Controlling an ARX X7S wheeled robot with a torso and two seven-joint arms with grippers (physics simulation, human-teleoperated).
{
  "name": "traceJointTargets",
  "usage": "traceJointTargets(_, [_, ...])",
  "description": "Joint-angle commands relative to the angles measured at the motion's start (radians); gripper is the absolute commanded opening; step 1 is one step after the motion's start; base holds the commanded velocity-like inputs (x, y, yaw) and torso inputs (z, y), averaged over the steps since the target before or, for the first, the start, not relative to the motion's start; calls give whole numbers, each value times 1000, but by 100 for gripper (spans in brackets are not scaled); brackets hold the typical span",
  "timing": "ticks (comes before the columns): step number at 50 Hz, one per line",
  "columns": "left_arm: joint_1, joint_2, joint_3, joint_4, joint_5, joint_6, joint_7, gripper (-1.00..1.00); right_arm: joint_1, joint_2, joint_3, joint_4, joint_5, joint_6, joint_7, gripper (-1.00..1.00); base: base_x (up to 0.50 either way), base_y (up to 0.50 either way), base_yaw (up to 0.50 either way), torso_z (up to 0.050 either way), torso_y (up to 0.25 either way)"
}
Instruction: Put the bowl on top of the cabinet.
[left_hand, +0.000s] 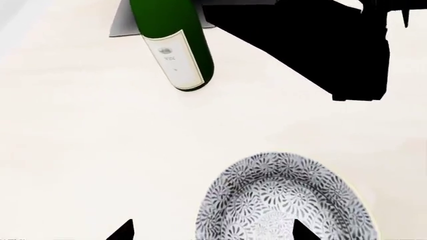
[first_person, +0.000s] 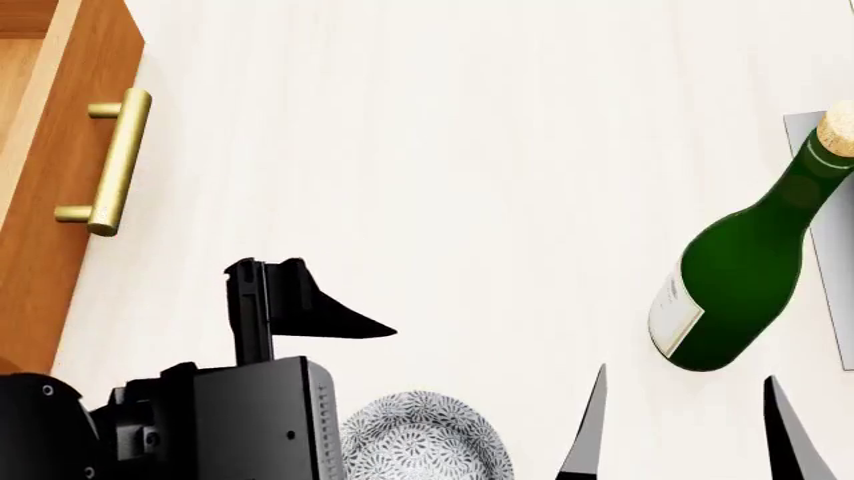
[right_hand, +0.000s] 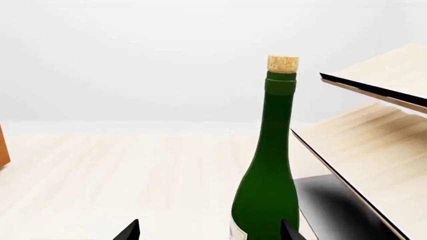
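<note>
**Bowl sits on the table under your left hand**

The bowl (first_person: 424, 440) stands upright on the pale table (first_person: 467, 180), its open mouth facing up. It is round, so it has no long side. Your left hand (left_hand: 212, 231) is open, with one finger over the bowl and the other out to the side. The cabinet (first_person: 54, 170) is off to the left, well apart. The green bottle (first_person: 747, 280) stands to the right. Your right hand (right_hand: 208, 231) is open, just beside the bottle.
</note>
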Motion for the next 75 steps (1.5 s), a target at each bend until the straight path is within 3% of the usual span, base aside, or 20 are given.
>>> traceJointTargets(1, [30, 7, 2, -43, 36, 62, 37, 100, 2, -15, 15, 6, -21, 5, -18, 100, 0, 0, 0, 0, 0])
traceJointTargets(31, [46, 93, -17, -264, 90, 172, -6, 100, 0, -1, 15, 4, -12, 5, -9, 100, 0, 0, 0, 0, 0])
traceJointTargets(54, [49, 82, 70, -311, 112, 260, 95, 100, 0, 4, 6, 12, -10, -2, -3, 100, 0, 0, 0, 0, 0])
traceJointTargets(75, [69, 97, 90, -407, 147, 339, 98, 100, -4, 12, 3, 12, -11, -10, 4, 100, 0, 0, 0, 0, 0])
